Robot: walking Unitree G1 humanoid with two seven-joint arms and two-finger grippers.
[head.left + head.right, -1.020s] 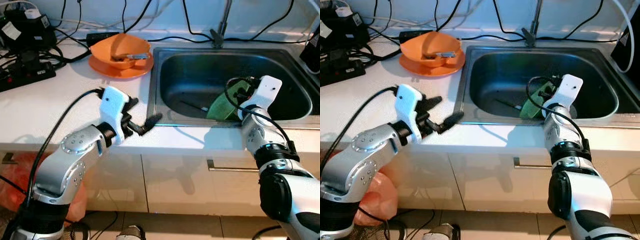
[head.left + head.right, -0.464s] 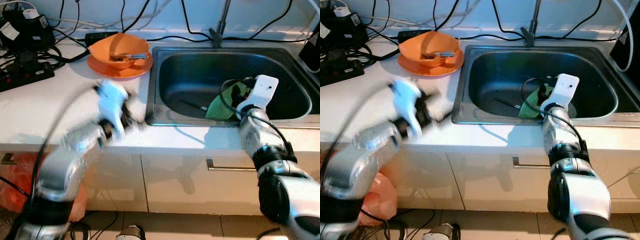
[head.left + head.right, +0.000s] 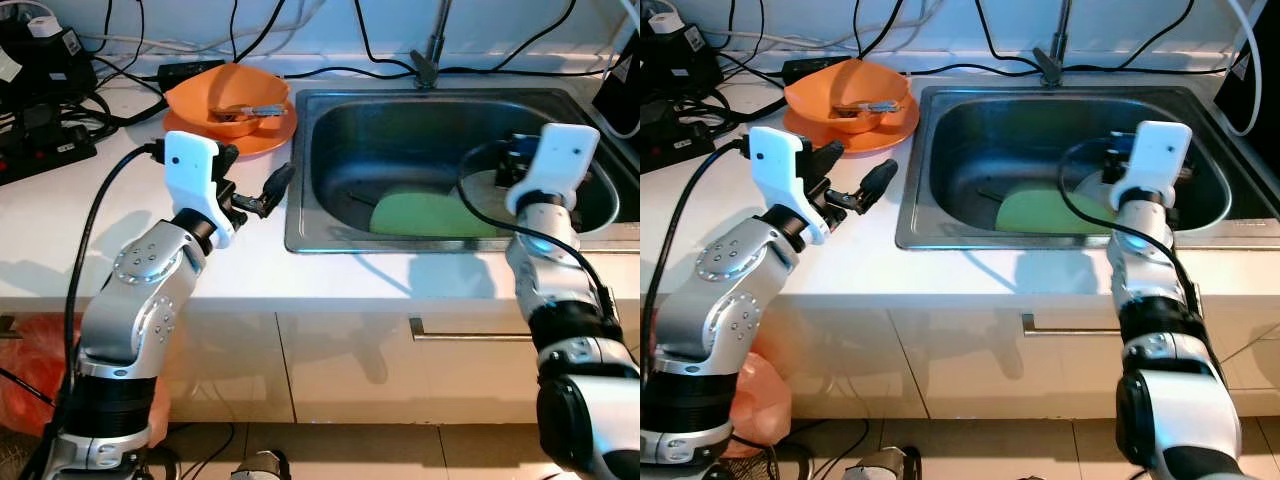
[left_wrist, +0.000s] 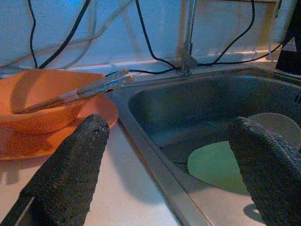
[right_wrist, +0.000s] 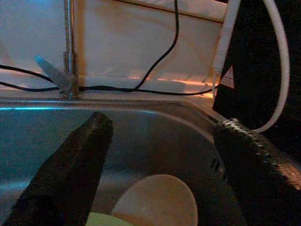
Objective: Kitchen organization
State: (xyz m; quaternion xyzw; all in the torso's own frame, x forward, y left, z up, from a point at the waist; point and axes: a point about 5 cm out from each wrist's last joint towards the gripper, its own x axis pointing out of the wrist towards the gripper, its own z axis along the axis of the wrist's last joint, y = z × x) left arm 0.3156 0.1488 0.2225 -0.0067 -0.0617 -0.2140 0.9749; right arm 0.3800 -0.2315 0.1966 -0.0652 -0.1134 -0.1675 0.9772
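A green plate (image 3: 420,213) lies flat on the bottom of the steel sink (image 3: 300,215), with a cream plate (image 5: 157,200) beside it toward the right. My right gripper (image 3: 512,165) hovers open over the sink's right part, above the cream plate, holding nothing. On the counter left of the sink stands an orange bowl (image 3: 230,92) on an orange plate (image 3: 272,135), with utensils (image 4: 94,87) lying in it. My left gripper (image 3: 255,185) is open above the counter between the bowl and the sink's edge, fingers (image 4: 70,174) wide apart.
A faucet (image 3: 432,50) rises behind the sink. Power strips and tangled cables (image 3: 45,150) crowd the back left of the counter. A black appliance (image 3: 625,95) stands at the far right. A dark utensil (image 3: 358,200) lies in the sink. Cabinet handle (image 3: 460,328) below.
The green plate, tilted against my right gripper before, now lies flat in the sink, and that gripper has lifted away. My left gripper swung up and back toward the orange bowl.
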